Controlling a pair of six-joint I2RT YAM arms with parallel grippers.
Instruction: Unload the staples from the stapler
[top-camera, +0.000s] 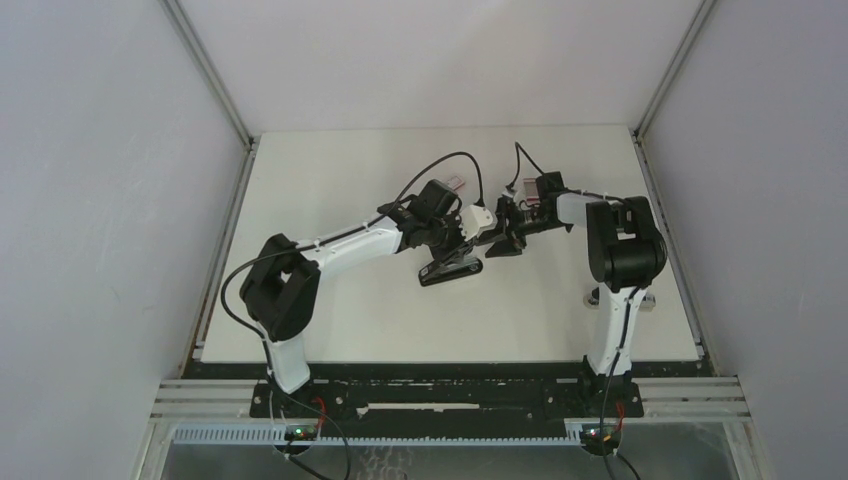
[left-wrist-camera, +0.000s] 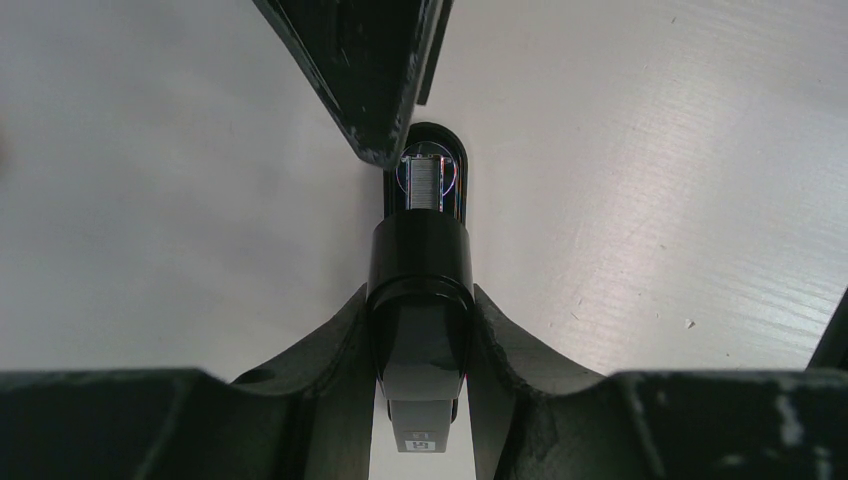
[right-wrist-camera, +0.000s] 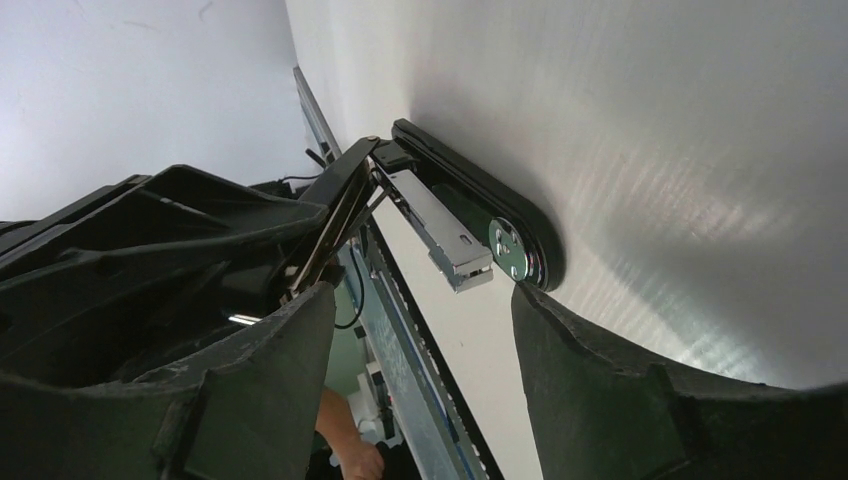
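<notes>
The stapler (top-camera: 450, 270) lies mid-table, hinged open. My left gripper (top-camera: 452, 243) is shut on its black top arm (left-wrist-camera: 420, 330), which fills the gap between the fingers (left-wrist-camera: 330, 350). Past that arm, a ribbed silver strip, the staples (left-wrist-camera: 425, 185), shows in the magazine over the rounded black base (left-wrist-camera: 462, 170). In the right wrist view the silver magazine (right-wrist-camera: 440, 230) stands lifted off the base, beside the round anvil plate (right-wrist-camera: 508, 250). My right gripper (right-wrist-camera: 420, 330) is open at the stapler's front end with nothing between its fingers (right-wrist-camera: 600, 370). One of those fingers (left-wrist-camera: 370, 70) hangs just above the staples.
A small red-and-white box (top-camera: 456, 183) lies behind the left gripper, and a small reddish piece (top-camera: 521, 190) sits by the right wrist. White walls close the table (top-camera: 330, 320) on three sides. A person's hand (right-wrist-camera: 355, 450) shows beyond the near edge.
</notes>
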